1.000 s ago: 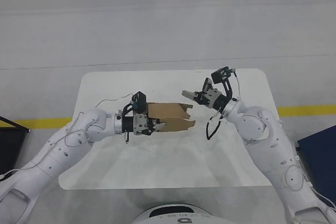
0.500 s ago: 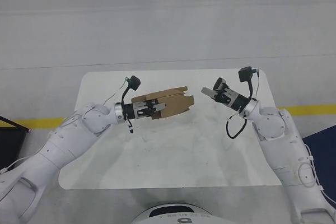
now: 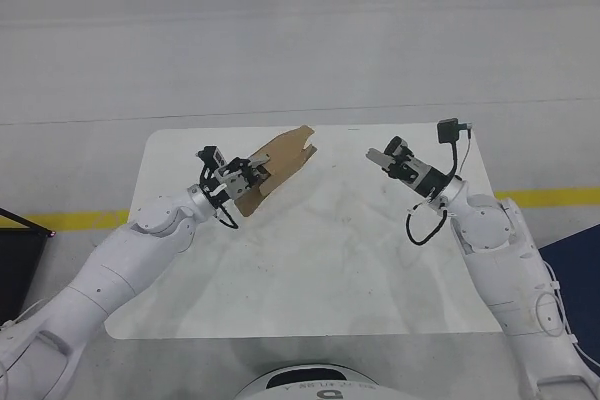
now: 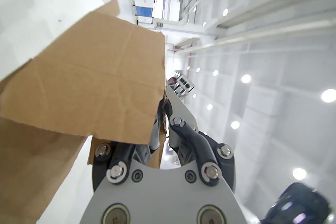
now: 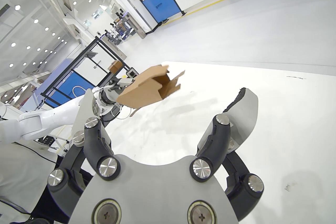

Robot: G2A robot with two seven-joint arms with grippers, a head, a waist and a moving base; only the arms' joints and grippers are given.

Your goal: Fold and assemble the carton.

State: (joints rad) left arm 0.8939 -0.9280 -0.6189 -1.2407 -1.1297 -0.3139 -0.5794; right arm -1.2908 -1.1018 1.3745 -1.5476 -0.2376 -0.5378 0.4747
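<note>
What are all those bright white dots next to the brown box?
Left wrist view: those dots are round ceiling lamps, glaring white beside the carton. Right wrist view: more lamps shine far off, and a faint grey shadow lies on the table below the carton.

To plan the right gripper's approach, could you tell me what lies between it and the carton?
Nothing stands between them: in the top view the stretch from the right gripper to the carton is bare table.

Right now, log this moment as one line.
left gripper: shut on carton | carton: partly opened, held above table | right gripper: open, empty, apart from carton | stage: folding not finished
</note>
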